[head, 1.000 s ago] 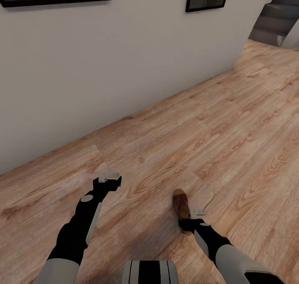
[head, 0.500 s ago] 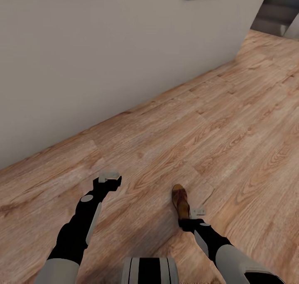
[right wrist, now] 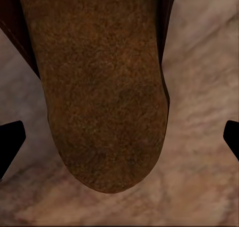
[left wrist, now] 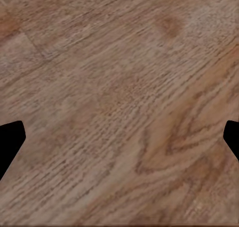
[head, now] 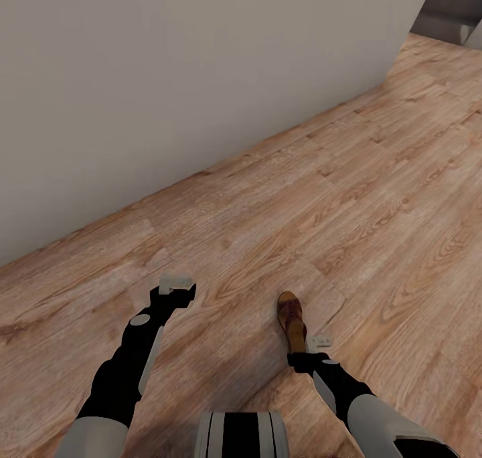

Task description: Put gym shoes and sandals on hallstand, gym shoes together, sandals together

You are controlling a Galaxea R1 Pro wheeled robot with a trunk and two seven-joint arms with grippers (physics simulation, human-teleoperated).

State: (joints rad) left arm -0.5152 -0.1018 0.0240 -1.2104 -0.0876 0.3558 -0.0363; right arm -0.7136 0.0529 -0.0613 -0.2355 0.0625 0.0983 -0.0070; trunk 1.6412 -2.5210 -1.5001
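One brown sandal [head: 292, 322] sits low and just right of centre in the head view, lying on the corridor floor [head: 375, 197] beneath the right pincer [head: 309, 346], which appears open over its heel end, probably so it can be carried to the rack. The right wrist view shows its suede footbed [right wrist: 99, 87]. The left pincer [head: 176, 284], at lower left, hangs empty, apparently spread, over bare planks. A grey wall [head: 167, 76] fills the upper left.
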